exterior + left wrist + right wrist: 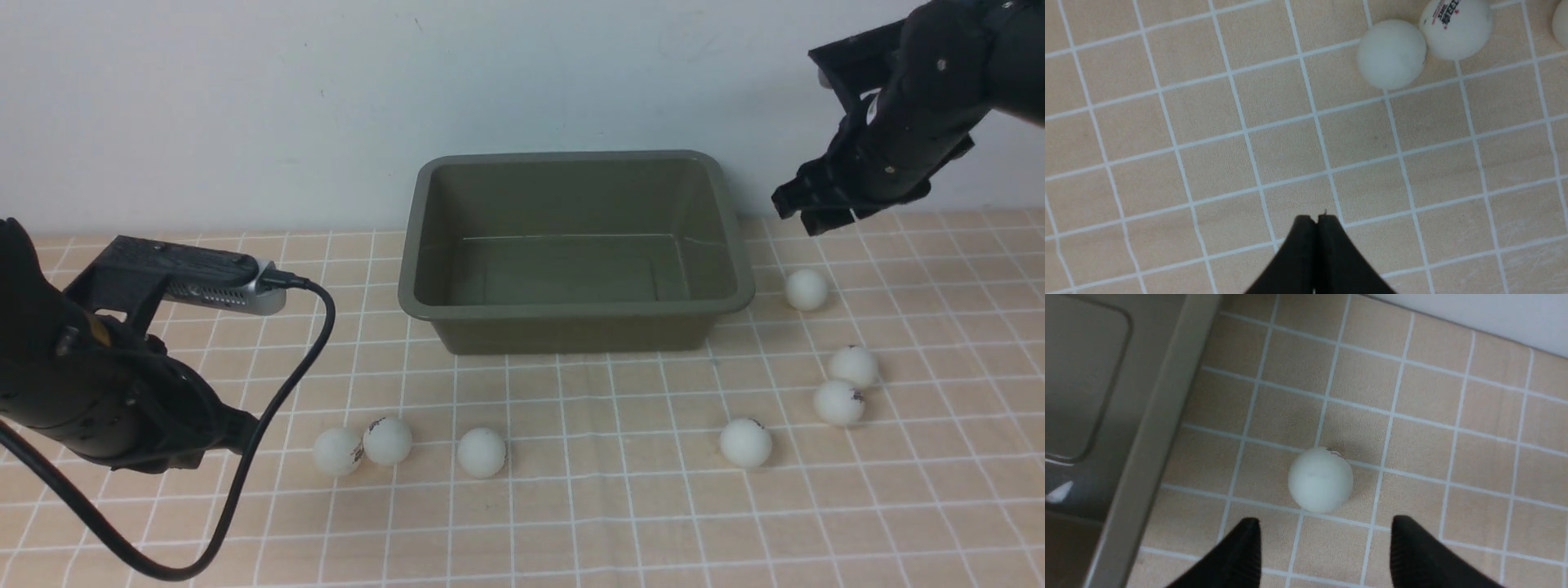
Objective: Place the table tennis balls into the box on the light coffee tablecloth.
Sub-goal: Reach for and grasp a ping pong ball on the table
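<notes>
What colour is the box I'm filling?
The box is plain olive green, with no pattern. The front view shows it best.

We count seven white table tennis balls, three at left and four at right; one olive-green box; one light coffee tablecloth; two grippers, the left gripper and the right gripper, each with two fingers; one black cable.
</notes>
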You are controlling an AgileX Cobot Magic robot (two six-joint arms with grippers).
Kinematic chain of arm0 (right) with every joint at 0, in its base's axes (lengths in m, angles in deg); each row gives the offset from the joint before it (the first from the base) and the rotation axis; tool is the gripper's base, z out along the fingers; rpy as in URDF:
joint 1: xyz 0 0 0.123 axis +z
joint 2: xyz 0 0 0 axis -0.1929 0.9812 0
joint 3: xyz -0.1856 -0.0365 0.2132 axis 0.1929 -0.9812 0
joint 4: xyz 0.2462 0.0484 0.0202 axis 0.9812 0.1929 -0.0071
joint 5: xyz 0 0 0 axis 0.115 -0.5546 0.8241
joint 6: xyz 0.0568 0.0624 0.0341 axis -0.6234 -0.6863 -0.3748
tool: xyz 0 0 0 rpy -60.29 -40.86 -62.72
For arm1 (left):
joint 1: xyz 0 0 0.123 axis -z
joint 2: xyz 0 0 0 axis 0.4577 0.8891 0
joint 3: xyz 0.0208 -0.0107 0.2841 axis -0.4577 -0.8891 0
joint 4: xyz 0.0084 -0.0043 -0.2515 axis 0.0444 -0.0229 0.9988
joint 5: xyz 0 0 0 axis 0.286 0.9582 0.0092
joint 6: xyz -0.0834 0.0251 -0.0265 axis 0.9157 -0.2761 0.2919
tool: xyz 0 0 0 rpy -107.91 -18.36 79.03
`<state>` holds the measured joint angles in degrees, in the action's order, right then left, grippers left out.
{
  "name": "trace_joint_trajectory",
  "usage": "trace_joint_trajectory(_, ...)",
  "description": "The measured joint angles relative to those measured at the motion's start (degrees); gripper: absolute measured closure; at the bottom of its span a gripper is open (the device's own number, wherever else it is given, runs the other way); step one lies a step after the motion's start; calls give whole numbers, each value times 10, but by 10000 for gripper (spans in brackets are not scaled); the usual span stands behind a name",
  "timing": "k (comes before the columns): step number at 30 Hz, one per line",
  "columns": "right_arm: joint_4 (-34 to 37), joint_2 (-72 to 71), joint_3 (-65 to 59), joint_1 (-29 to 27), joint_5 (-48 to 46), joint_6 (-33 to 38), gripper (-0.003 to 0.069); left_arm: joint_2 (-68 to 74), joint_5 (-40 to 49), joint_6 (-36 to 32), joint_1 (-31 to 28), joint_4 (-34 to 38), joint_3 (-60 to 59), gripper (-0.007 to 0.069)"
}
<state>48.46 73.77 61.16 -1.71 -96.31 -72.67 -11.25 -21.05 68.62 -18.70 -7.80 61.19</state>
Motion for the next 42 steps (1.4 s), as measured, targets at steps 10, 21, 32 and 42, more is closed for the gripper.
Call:
trace_joint_trajectory(10,109,67,30,-61,0,32,102,0,1,-5,0,-1,0,693)
trace_joint_trajectory(21,120,101,31,-61,23,45,101,0,1,-5,0,-1,0,693)
trace_joint_trajectory(32,146,123,31,-61,44,60,101,0,2,-5,0,0,0,693)
trace_joint_trajectory(42,149,140,31,-61,66,62,120,0,2,-5,0,0,0,693)
